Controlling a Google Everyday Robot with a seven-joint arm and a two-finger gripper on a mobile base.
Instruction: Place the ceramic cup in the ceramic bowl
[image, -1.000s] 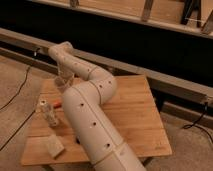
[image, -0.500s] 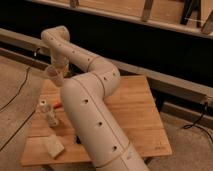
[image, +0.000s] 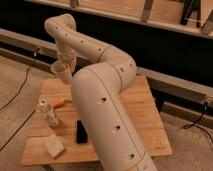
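Note:
My gripper (image: 65, 62) is at the end of the big white arm, which curves up and over the back left corner of the wooden table (image: 145, 115). It is shut on the ceramic cup (image: 60, 70), a pale whitish-pink handleless cup held in the air above the table's far left edge. The ceramic bowl is not visible; the arm covers the middle of the table where it may lie.
A white bottle-shaped object (image: 48, 114) stands at the table's left, with a small orange item (image: 59, 102) just behind it. A flat black slab (image: 80, 131) lies beside the arm. A pale block (image: 53, 145) sits near the front left corner. Cables run across the floor.
The gripper has risen from near the tabletop with the cup, swung out to the left, then come back slightly to the right. The upper arm has lifted with it.

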